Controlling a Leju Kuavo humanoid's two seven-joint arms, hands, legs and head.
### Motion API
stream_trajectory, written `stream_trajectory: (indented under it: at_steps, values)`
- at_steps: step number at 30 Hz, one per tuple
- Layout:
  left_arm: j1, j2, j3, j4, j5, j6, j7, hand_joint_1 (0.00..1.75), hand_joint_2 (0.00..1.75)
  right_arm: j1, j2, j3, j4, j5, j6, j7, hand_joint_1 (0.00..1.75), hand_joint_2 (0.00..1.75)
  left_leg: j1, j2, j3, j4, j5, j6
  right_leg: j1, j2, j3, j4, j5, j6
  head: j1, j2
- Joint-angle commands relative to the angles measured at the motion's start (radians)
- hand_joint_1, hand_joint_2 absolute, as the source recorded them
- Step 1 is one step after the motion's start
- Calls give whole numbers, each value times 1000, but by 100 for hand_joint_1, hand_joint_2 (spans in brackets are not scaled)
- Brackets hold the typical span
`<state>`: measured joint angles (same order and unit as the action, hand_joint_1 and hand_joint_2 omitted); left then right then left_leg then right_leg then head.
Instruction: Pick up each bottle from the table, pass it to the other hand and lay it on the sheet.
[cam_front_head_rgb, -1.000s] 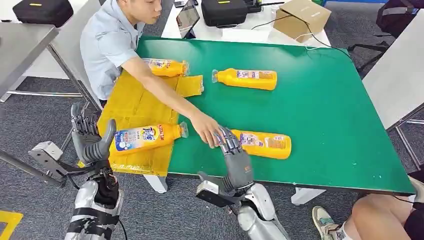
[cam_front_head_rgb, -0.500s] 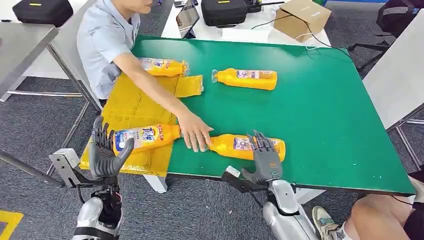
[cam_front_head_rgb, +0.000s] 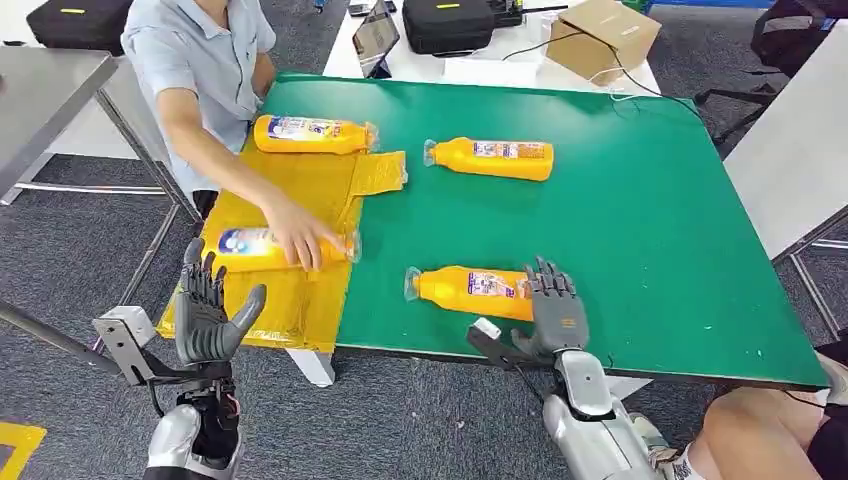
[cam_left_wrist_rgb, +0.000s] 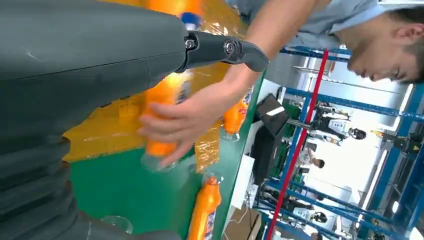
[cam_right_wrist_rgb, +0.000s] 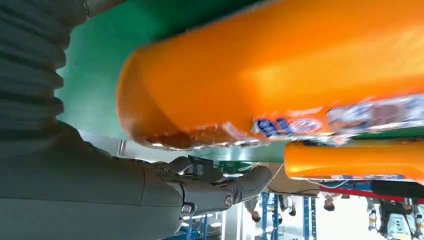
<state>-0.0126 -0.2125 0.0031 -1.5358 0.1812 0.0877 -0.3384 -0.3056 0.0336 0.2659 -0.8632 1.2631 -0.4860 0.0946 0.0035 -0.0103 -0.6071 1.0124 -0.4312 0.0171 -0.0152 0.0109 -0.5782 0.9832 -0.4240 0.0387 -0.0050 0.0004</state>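
person's hand (cam_front_head_rgb: 296, 238) moved to sheet bottle (cam_front_head_rgb: 262, 250) | right hand (cam_front_head_rgb: 553, 308) level (fingers spread)

two bottles (cam_front_head_rgb: 310, 134) on sheet (cam_front_head_rgb: 283, 204) at left, two bottles (cam_front_head_rgb: 492, 159) on table (cam_front_head_rgb: 650, 220)

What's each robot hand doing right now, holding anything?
Left hand: open, holding nothing.
Right hand: fingers spread at the near bottle's base; not gripping it.

Near bottle (cam_front_head_rgb: 475, 290) base hidden behind right robot hand (cam_front_head_rgb: 553, 310); contact perhaps, cannot tell. Sheet bottle (cam_front_head_rgb: 250, 247) middle covered by person's hand (cam_front_head_rgb: 300, 240). Label print too blurred to read.
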Motion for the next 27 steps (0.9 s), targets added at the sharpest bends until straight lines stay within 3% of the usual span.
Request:
stream_trajectory:
  at_steps: [1, 5, 12, 13, 14, 15, 20, 21, 24, 27]
  values:
    - [-41, 22, -20, 44, 8, -10, -3, 0, 175, -174, -8, -39, 279, 0, -17, -40, 0, 175, 0, 1, 3, -1, 0, -1, 1, -1, 3, -1, 0, -2, 0, 0]
    - [-57, 24, -27, 60, 13, -13, -3, 0, 175, -220, 3, -58, 344, -38, 36, -58, 0, 175, 0, 1, 1, 0, 0, -1, 0, 0, 1, 0, 1, 0, 0, 0]
    - [-109, 36, -41, 128, 45, -32, 14, 0, 175, -290, 30, -70, 497, -113, 236, -108, 2, 175, 1, 1, 4, -1, 1, -1, 1, -1, 3, -1, 1, -1, 0, 0]
    - [-112, 37, -43, 131, 45, -32, 14, 0, 175, -288, 33, -68, 501, -116, 243, -115, 58, 175, 1, 1, 5, -1, 1, -1, 1, -1, 4, -1, 1, 0, 0, 0]
    - [-112, 37, -43, 131, 45, -32, 14, 0, 175, -288, 33, -68, 501, -116, 243, -115, 157, 175, 1, 0, 6, -1, 1, -1, 1, -2, 5, -2, 1, -1, 0, 0]
    - [-117, 38, -47, 140, 48, -35, 14, 0, 175, -293, 35, -54, 516, -107, 266, -109, 175, 175, 1, 0, 7, -1, 0, -1, 1, -2, 6, -1, 1, 0, 0, 0]
    - [-130, 44, -54, 157, 60, -45, 18, 0, 175, -298, 38, -47, 536, -119, 315, -105, 175, 175, 1, 0, 10, -2, 2, -1, 2, -2, 8, -3, 2, -2, 0, 0]
    - [-132, 44, -55, 160, 66, -48, 20, 0, 175, -295, 38, -51, 534, -125, 303, -107, 161, 175, 1, 2, 11, -2, 1, -1, 2, -1, 9, -3, 1, -1, 0, 0]
    - [-137, 44, -59, 169, 73, -52, 21, 0, 175, -289, 36, -53, 541, -139, 308, -132, 175, 175, 2, 1, 13, -3, 2, -2, 2, -3, 11, -4, 2, -2, 0, 0]
    - [-141, 47, -66, 173, 77, -54, 19, 0, 175, -275, 40, -64, 527, -170, 290, -191, 175, 175, 2, 1, 15, -3, 1, -2, 3, -3, 13, -4, 1, -2, 0, 0]
